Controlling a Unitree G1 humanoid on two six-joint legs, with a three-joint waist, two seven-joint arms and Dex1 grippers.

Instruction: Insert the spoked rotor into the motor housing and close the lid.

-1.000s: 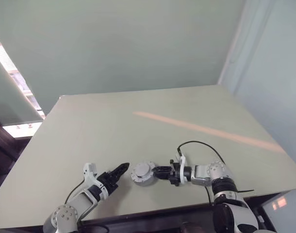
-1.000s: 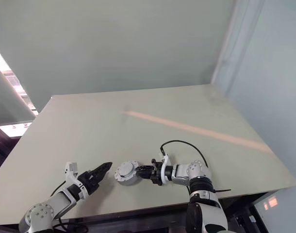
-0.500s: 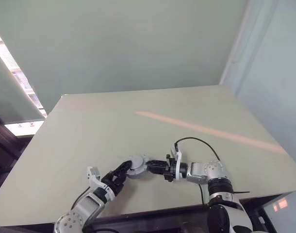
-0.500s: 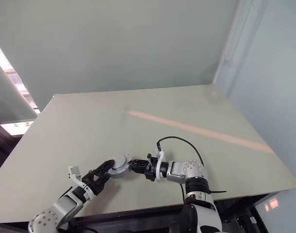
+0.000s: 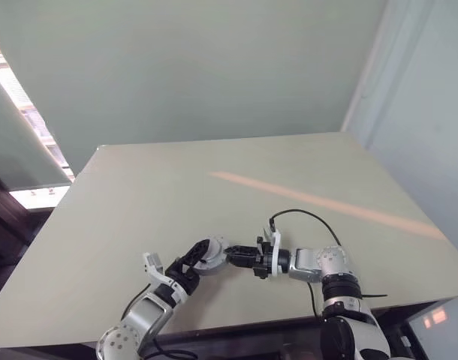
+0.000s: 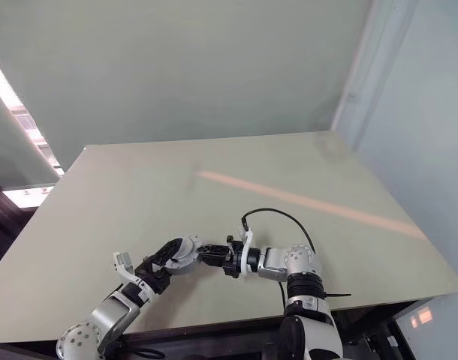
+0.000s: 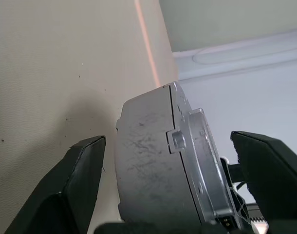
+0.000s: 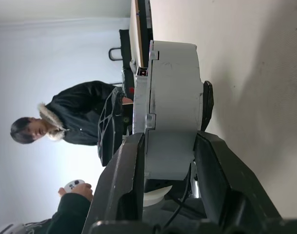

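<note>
The motor housing is a grey round body held roughly flat just above the table. My right gripper is shut on it, its fingers clamping the rim. My left gripper is open and straddles the housing from the other side, each finger a small gap off the grey wall. A flat grey plate with a small tab sits flush on one face along a seam; I cannot tell whether it is the lid. The spoked rotor is hidden.
An orange stripe crosses the table diagonally. The table's near edge runs just below both arms. In the right wrist view a person in a black jacket stands beyond the table, another person's hand on a small controller.
My left gripper moved right, from beside the housing to around it. My right gripper lifted the housing a little and carried it left.
</note>
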